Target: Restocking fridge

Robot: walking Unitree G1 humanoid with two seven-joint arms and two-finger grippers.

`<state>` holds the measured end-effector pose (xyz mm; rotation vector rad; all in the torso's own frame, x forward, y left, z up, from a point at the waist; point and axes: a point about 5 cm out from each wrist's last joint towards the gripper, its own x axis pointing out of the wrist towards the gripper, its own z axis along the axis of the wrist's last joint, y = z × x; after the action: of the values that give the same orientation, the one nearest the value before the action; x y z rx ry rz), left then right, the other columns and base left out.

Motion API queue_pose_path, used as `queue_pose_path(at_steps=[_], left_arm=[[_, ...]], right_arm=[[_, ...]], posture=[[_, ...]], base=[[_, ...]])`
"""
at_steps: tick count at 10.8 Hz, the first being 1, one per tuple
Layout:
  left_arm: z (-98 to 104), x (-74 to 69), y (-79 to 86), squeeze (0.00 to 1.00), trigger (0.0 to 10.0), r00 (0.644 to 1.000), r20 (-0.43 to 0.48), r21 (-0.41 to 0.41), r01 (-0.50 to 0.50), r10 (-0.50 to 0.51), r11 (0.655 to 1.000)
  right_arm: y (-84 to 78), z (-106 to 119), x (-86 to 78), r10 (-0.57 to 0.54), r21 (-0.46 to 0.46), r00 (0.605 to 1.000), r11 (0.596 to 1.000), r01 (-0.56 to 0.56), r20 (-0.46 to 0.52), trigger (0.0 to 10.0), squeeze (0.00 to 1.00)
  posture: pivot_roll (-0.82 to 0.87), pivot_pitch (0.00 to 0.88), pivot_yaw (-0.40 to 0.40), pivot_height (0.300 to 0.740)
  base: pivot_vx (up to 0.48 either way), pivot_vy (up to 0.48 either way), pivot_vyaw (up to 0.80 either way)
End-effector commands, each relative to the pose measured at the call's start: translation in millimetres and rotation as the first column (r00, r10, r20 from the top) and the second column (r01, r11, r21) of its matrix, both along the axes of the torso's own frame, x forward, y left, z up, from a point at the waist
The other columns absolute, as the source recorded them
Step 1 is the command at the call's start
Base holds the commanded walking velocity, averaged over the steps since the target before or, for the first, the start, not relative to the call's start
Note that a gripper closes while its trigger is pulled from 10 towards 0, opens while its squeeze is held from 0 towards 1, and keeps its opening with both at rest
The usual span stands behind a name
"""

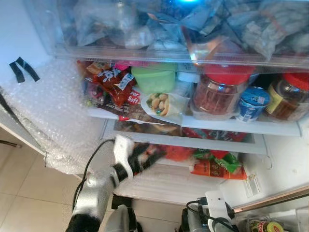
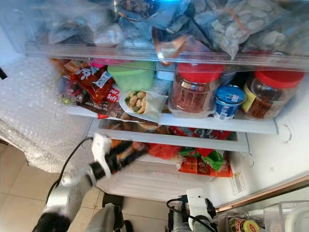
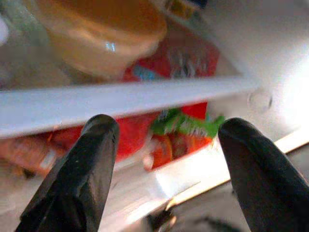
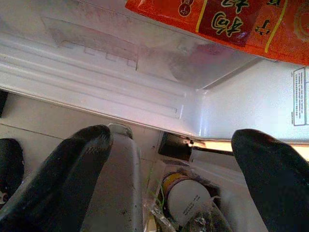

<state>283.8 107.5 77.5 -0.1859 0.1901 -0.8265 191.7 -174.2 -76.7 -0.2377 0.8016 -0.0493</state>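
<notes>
Fridge's white bottom drawer (image 1: 159,181) holds red-green snack packet (image 1: 217,164). Left gripper (image 1: 145,157) spread wide, empty, reached in beside packets. Right gripper (image 4: 169,179) wide, low. Risk judged: packets snagged, dragged out.

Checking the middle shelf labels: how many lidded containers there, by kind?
Red-lidded glass jars: 2
Green plastic tub: 1
Blue-lidded cup: 1
Total: 4. More may sit hidden behind the snack packets.
</notes>
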Motion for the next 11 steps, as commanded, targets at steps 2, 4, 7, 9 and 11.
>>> queue_pose_path(at_steps=[2, 4, 7, 9, 11], left_arm=[[-4.6, -17.5, 10.1, 0.00, 10.0, 0.988, -0.032, 0.233, 0.154, -0.151, 0.960], [-19.9, -28.7, 24.8, 0.00, 10.0, 0.972, -0.127, 0.327, 0.229, -0.197, 0.917], [-59.8, -39.9, 45.3, 0.00, 10.0, 0.966, -0.252, 0.417, 0.167, -0.062, 0.894], [-92.7, -37.0, 62.9, 0.00, 10.0, 0.931, -0.270, 0.530, -0.068, 0.245, 0.845], [-116.0, -42.8, 73.7, 0.00, 10.0, 0.803, -0.284, 0.586, -0.288, 0.524, 0.758]], right_arm=[[11.7, -21.3, -40.2, 0.009, 0.031, 0.986, 1.000, -0.004, -0.167, 10.0, 0.00], [12.2, -21.4, -40.2, 0.016, 0.032, 0.985, 0.999, -0.010, -0.170, 10.0, 0.00], [12.2, -21.5, -40.4, 0.016, 0.032, 0.985, 0.999, -0.011, -0.171, 10.0, 0.00], [12.2, -21.4, -40.1, 0.016, 0.034, 0.985, 0.999, -0.011, -0.172, 10.0, 0.00], [12.4, -21.3, -39.8, 0.018, 0.036, 0.985, 0.999, -0.012, -0.173, 10.0, 0.00]], posture=[[-0.13, 0.175, 0.081, 0.654], [-0.13, 0.170, 0.081, 0.654], [-0.13, 0.168, 0.080, 0.654], [-0.12, 0.174, 0.077, 0.654], [-0.12, 0.177, 0.072, 0.654]], base=[[0.000, 0.000, 0.00], [0.000, 0.000, 0.00], [0.000, 0.000, 0.00], [0.000, 0.000, 0.00], [0.000, 0.000, 0.00]])
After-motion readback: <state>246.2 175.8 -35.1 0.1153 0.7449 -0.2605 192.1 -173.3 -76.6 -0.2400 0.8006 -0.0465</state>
